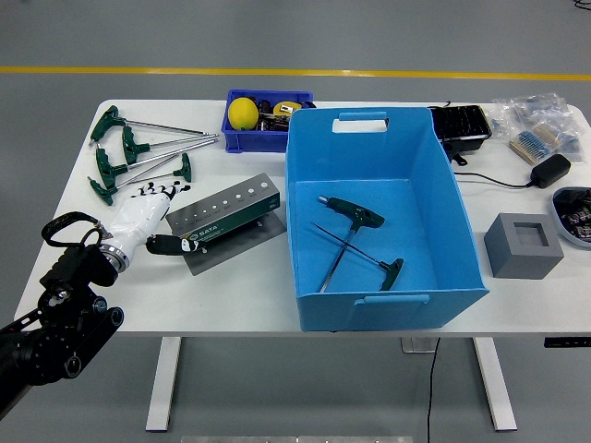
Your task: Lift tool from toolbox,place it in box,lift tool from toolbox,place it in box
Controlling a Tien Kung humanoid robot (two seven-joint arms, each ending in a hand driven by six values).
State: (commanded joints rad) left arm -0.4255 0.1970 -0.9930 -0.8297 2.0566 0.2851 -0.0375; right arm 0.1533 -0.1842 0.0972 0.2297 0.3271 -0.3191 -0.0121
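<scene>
Lower left of frame: your left hand point(148, 221) sits low over the white table point(240, 295), fingers loosely spread and holding nothing; the thumb points at the near left corner of the grey tool stand point(226, 221) and looks to be touching it or just beside it, though you cannot tell which.

Step in hand: you look to be between tools. Two T-handle wrenches point(355, 242) already lie crossed on the floor of the big blue box point(369, 148), so the next pick is what is open.

Tools left: the loose green-handled T-wrenches point(138, 152) lie in the upper left, just above your hand, shafts pointing right toward the small blue bin point(263, 125).

Next move calls for: closing the fingers and thumb on the near left end of the grey tool stand, lifting it, then travelling right over the box's left wall.

Watch for: the handles lie close above the hand, so a wide grasp may drag a wrench.

Right arm: out of view.
</scene>
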